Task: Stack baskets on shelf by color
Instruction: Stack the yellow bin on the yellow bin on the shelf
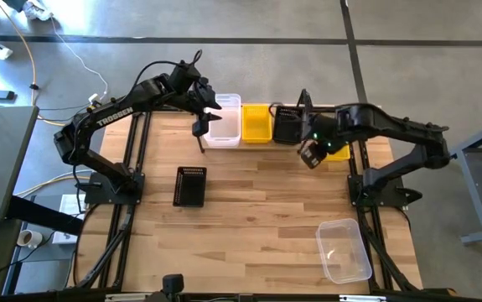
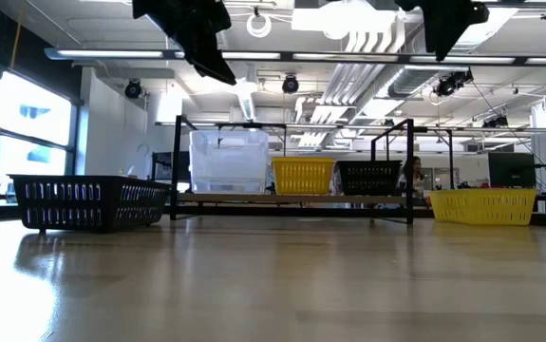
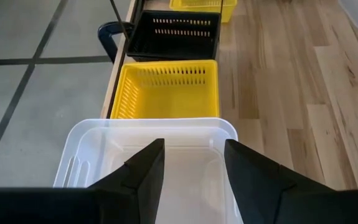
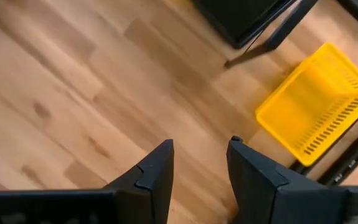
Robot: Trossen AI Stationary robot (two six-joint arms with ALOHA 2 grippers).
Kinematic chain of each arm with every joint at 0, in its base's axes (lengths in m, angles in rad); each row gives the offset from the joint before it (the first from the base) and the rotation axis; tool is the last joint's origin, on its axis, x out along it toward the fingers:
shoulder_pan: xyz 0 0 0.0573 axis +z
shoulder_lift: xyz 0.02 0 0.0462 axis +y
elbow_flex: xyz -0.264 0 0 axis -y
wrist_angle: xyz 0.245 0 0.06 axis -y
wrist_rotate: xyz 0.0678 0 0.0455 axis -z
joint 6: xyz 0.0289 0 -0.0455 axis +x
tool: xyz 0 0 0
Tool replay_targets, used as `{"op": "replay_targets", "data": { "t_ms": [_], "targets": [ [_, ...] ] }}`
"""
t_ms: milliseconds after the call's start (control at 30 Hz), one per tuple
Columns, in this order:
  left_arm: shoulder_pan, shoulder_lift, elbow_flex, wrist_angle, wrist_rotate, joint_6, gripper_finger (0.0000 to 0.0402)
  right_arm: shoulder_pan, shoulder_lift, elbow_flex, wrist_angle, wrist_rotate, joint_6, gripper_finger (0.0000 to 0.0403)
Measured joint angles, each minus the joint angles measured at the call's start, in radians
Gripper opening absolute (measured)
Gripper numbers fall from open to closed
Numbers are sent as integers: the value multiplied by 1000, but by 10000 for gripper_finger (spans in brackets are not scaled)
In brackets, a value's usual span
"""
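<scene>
Clear basket (image 3: pixel 147 155) on shelf (image 2: pixel 291 199) — L gripper (image 3: pixel 194 168) open above it, R gripper (image 4: pixel 200 180) open over table.

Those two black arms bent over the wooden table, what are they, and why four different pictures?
They are two robot arms, each ending in a two-finger gripper. One camera looks straight down, one sits at table height, and one rides on each wrist. The left gripper hangs open over the clear basket on the shelf, beside a yellow basket and a black basket. The right gripper is open above bare wood, holding nothing. Loose on the table lie another black basket, another clear one and another yellow one.
</scene>
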Motion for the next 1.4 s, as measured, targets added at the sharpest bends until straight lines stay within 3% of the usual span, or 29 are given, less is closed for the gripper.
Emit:
{"op": "replay_targets", "data": {
  "t_ms": [333,633,967,1400],
  "targets": [
    [0,0,0,0,0,-2,157,136,0,-5,-30,30,53,134],
    [-23,0,-1,1,0,9,157,193,-10,-263,-32,2,49,134],
    [-42,0,-1,3,0,9,157,24,-93,-503,37,-46,-194,134],
    [-45,0,-1,4,-3,8,156,-224,-98,-629,134,-68,-633,134]
  ]
}}
